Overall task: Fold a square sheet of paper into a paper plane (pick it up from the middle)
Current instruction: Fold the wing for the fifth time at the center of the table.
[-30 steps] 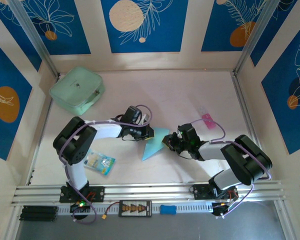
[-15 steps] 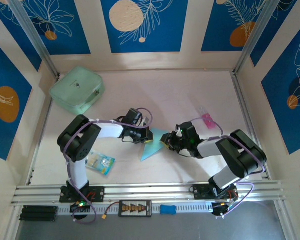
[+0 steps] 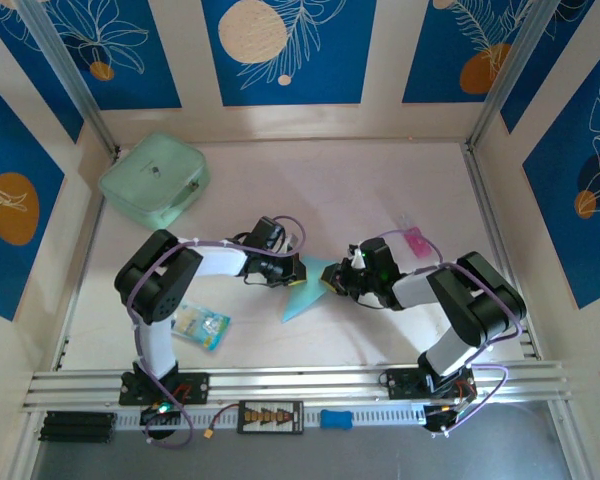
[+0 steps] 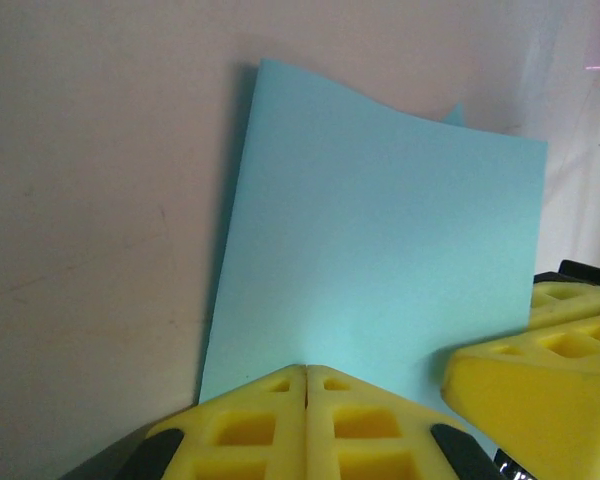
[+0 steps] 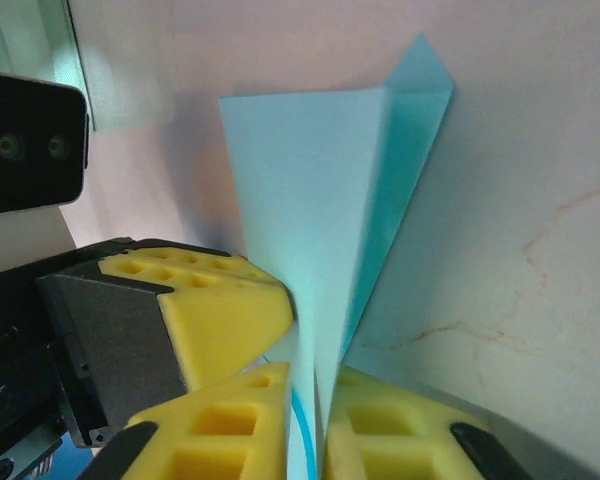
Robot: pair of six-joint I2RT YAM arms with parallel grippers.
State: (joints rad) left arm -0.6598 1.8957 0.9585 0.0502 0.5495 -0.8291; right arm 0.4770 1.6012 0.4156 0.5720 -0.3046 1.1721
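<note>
1. Paper sheet (image 3: 302, 298): light blue and partly folded to a tapered, pointed form. It lies near the middle of the desk (image 3: 360, 190), between the two pincers, with its narrow tip toward the near edge.

2. Left pincer (image 3: 296, 268): located at the sheet's far-left edge. In the left wrist view the two yellow pads (image 4: 250, 425) meet with no gap. The sheet lies face-on under both pads, so the paper is pressed by them, not clamped between them. From there the sheet extends with a slight wave along its top edge.

3. Right pincer (image 3: 330, 282): located at the sheet's right side, just beside the left pincer. In the right wrist view the sheet passes down between the yellow pads (image 5: 395, 430). These are drawn close on either side of it, so the paper is gripped. A folded flap with a sharp corner shows behind the front layer. One pad of the left pincer presses against the sheet from the left.

4. Other items on the desk:
- Mint-green zip pouch (image 3: 153, 180): far-left corner, well apart from the sheet.
- Small printed blue-and-white packet (image 3: 200, 325): near the left arm's base.
- Small pink item (image 3: 416, 240): beyond the right arm; its type cannot be determined.
</note>
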